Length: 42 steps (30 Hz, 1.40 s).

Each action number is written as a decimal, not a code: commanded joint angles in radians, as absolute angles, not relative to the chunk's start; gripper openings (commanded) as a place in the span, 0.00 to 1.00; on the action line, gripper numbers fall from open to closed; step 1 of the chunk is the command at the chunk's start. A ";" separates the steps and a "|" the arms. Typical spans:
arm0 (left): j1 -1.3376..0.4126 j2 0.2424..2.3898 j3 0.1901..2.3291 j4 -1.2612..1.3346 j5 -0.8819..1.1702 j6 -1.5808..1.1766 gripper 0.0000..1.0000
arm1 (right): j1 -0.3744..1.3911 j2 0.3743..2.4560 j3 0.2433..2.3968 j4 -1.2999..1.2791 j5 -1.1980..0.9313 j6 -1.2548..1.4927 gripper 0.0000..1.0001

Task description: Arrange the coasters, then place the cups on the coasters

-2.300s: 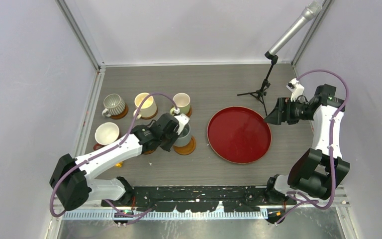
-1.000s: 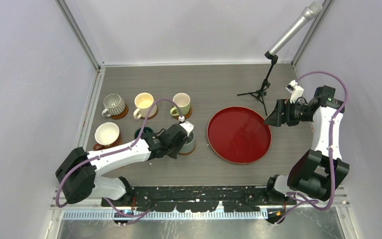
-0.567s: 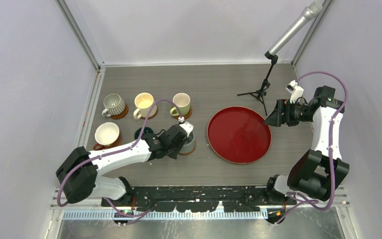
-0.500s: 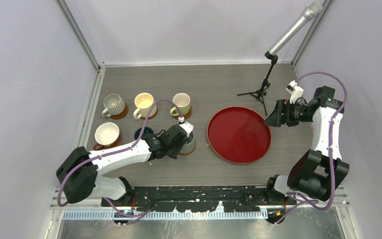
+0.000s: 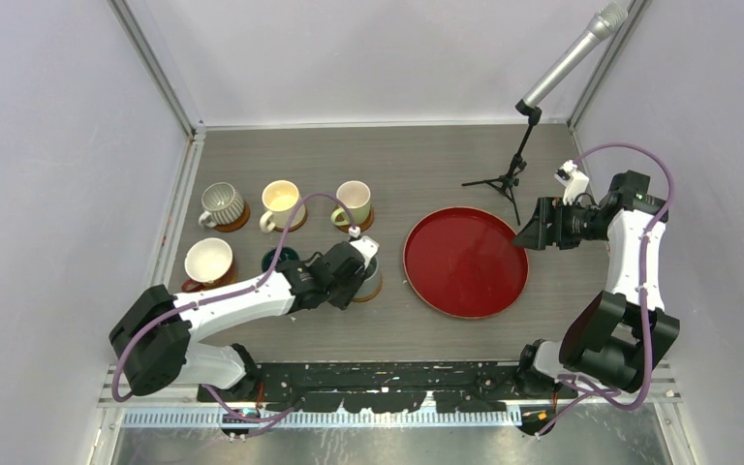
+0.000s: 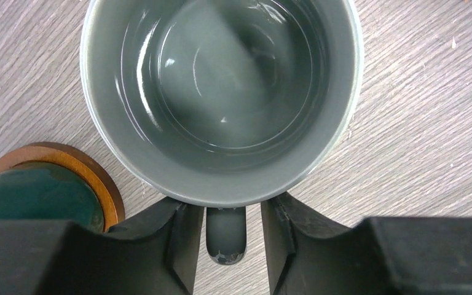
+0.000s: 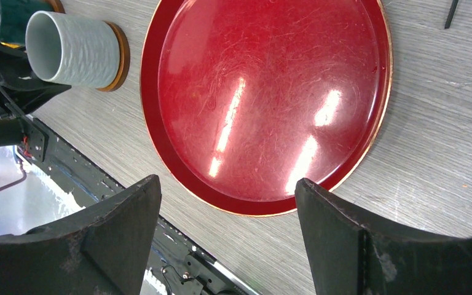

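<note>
L gripper (image 6: pixel 230 210) just let go: jaws now apart either side of grey-blue mug (image 6: pixel 221 92) handle, mug sat on its coaster (image 7: pixel 121 58) by red tray (image 7: pixel 270 92), so last cup looks done; R gripper (image 7: pixel 227 183) wide, empty.

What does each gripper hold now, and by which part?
Nothing is held. The left gripper stands open around the handle of the grey-blue mug, with a gap visible beside it. The right gripper is open and empty above the red tray.

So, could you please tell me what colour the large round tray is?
The tray is glossy red with a thin lighter rim, clearest in the right wrist view.
</note>
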<state>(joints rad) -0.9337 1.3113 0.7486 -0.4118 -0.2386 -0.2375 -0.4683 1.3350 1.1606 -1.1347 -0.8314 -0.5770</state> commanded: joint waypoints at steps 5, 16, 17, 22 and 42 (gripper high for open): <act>-0.933 1.293 0.782 -0.386 -0.201 -0.215 0.57 | -0.465 1.314 1.176 -1.137 -0.843 -0.593 0.84; -0.925 1.249 0.852 -0.528 -0.146 -0.176 0.84 | -0.465 1.319 1.188 -1.149 -0.841 -0.603 0.84; -0.921 1.240 0.861 -0.547 -0.140 -0.172 0.84 | -0.465 1.320 1.189 -1.148 -0.841 -0.603 0.84; -0.853 1.199 0.906 -0.644 -0.115 -0.141 0.82 | -0.465 1.326 1.193 -1.148 -0.848 -0.606 0.84; -0.807 1.277 0.967 -0.727 -0.171 -0.026 0.36 | -0.464 1.342 1.213 -1.158 -0.836 -0.617 0.84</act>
